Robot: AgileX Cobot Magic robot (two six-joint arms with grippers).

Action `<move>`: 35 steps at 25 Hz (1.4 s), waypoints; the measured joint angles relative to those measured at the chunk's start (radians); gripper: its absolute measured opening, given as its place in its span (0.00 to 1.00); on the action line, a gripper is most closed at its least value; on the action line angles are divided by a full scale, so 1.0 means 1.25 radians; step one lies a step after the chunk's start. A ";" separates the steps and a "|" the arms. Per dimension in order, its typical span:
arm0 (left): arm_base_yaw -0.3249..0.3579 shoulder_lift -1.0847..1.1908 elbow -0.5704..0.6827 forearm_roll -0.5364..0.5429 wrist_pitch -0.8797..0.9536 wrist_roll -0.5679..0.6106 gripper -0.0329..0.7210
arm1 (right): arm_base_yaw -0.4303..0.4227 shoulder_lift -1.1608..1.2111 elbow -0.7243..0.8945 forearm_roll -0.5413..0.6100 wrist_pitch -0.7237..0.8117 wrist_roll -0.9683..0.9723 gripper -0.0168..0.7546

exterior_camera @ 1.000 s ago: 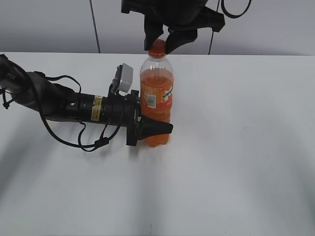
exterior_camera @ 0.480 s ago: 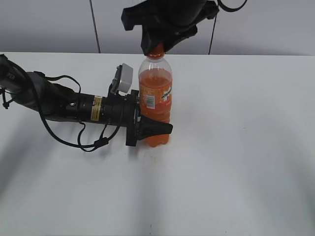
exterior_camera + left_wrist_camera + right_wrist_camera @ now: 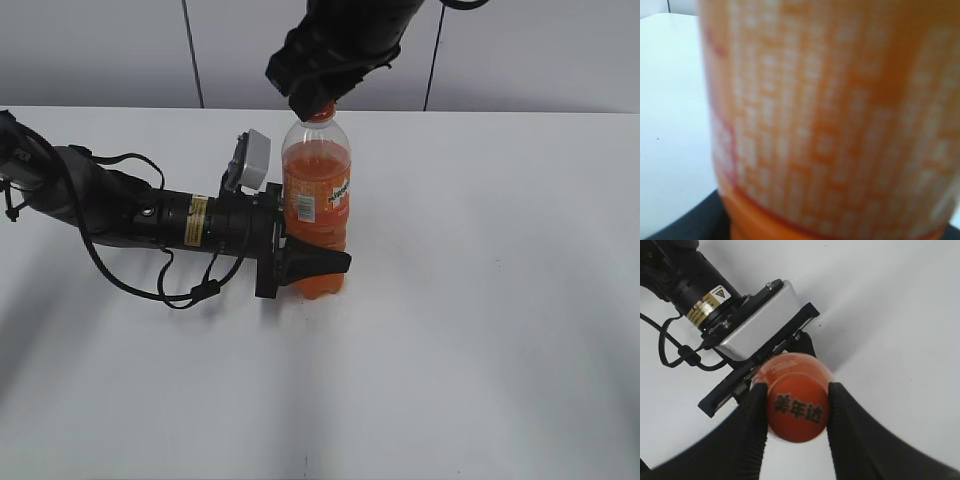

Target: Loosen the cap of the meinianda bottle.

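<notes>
The likeliest failure, as I judge it, is my right gripper (image 3: 796, 412) skidding round the cap (image 3: 798, 410) instead of turning it: ribbed plastic, two narrow fingers (image 3: 754, 415), and only the sides to bite on. Too little squeeze and I would slip; the cap would stay tight. The other risk is the bottle (image 3: 316, 200) spinning or tipping with the twist if my left gripper (image 3: 300, 262) does not hold it firm, since it stands upright on the table (image 3: 480, 300) with nothing else bracing it.

The cap sits squarely between my right fingers, one pressed against each side, its printed top facing the wrist camera; I am clamped on it from above. The bottle stands near the table's middle, and my left arm lies low along the table, its jaws closed round the lower body, just under the label (image 3: 830, 115), which fills the left wrist view in a blur
</notes>
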 joint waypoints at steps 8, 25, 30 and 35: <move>0.000 0.000 0.000 0.003 0.000 0.002 0.59 | 0.000 0.000 0.000 0.004 0.001 -0.152 0.38; 0.002 0.000 0.000 0.021 -0.012 0.015 0.59 | -0.006 0.000 -0.002 0.086 0.027 -0.390 0.38; 0.002 0.000 0.000 0.022 -0.012 0.015 0.59 | -0.006 0.000 -0.002 0.088 0.028 -0.396 0.38; 0.002 0.000 0.000 0.022 -0.012 0.015 0.59 | -0.006 0.000 -0.002 0.089 0.028 -0.399 0.38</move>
